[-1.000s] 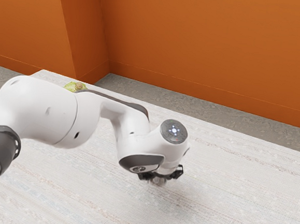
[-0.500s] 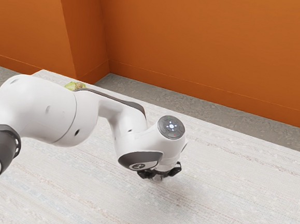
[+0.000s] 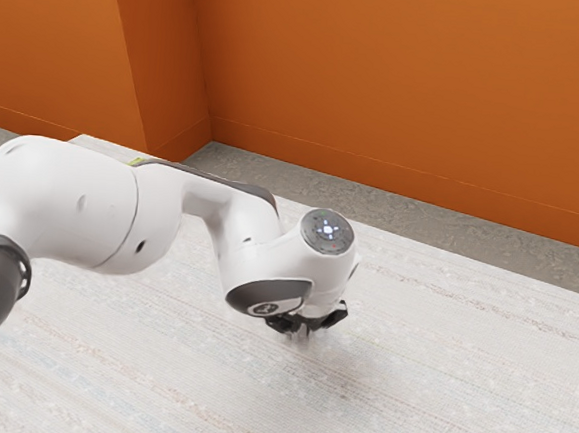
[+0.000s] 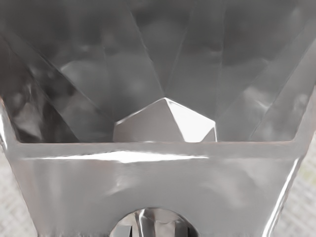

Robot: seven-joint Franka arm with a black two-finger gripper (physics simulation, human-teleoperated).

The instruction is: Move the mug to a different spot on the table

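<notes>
Your gripper (image 3: 304,328) sits over the mug (image 4: 163,123); I cannot tell its grip. Confirm hold, then carry level toward three o'clock.

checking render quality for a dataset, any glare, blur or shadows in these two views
Wrist view: the mug is very close and blurred, its grey facets smeared, with a bright glare streak across its near wall. Exterior view: soft, even light with no glare; a faint shadow lies on the table beside the pincer.
</notes>
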